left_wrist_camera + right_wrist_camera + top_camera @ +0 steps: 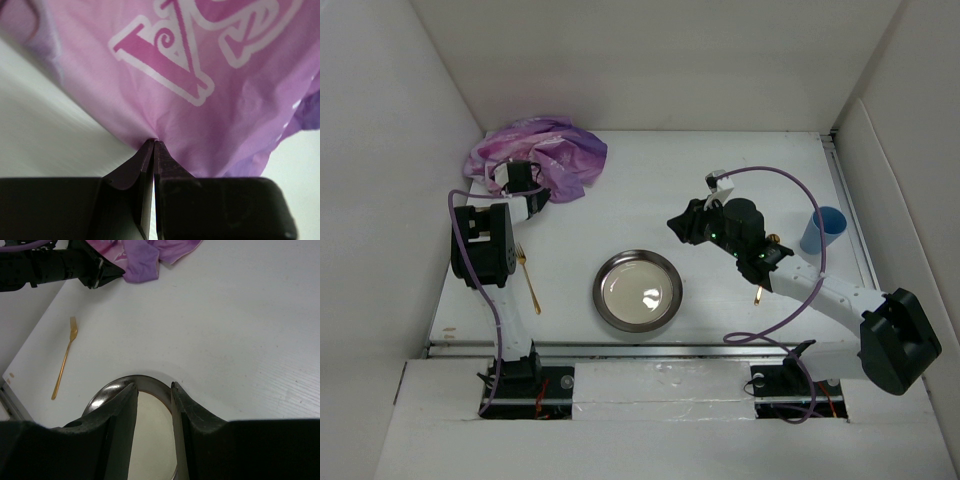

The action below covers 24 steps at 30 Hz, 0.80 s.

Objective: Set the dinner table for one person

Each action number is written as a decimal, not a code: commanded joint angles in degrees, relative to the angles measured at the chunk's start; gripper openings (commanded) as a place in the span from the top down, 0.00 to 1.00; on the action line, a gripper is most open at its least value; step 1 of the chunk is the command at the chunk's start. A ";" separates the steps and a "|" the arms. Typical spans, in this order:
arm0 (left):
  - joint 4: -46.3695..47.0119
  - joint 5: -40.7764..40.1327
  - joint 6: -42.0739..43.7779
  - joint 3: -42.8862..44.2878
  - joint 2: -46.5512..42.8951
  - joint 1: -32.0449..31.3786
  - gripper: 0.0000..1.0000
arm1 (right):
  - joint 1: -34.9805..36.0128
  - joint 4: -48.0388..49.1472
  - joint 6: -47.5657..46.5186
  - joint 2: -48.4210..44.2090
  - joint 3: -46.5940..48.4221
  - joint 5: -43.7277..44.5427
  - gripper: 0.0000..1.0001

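Observation:
The white dinner table [740, 170] holds a crumpled purple printed cloth mat [535, 152] at the far left. My left gripper [544, 194] is shut on the mat's near edge. In the left wrist view the fingertips [154, 142] pinch the mat's fabric [215, 75]. A round metal plate [638, 291] lies at the near middle. A gold fork [528, 278] lies left of it. My right gripper [678, 226] is open and empty, raised up and right of the plate. In the right wrist view the plate's far rim [107, 390] shows between its fingers [152, 386].
A blue cup [823, 230] stands at the right. A gold utensil [760, 291] lies mostly hidden under my right arm. A silver rail [620, 346] runs along the near edge. White walls enclose the table on the left, back and right. The right wrist view also shows the fork [64, 359] and the mat [145, 260].

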 commanded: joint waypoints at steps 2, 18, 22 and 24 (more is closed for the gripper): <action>0.12 2.23 1.45 1.44 -1.20 -6.19 1.00 | 0.45 1.90 -0.35 -0.15 1.99 0.73 0.62; -2.64 10.65 6.55 15.97 1.28 -24.75 0.58 | -9.13 -1.00 3.16 3.71 2.42 7.15 0.61; 0.70 6.83 7.69 6.86 -5.31 -26.86 0.49 | -12.56 -2.32 7.46 10.12 6.72 4.52 0.42; 5.60 2.25 7.87 1.75 -12.75 -27.91 0.51 | -13.70 -0.92 8.61 14.87 9.87 -0.40 0.41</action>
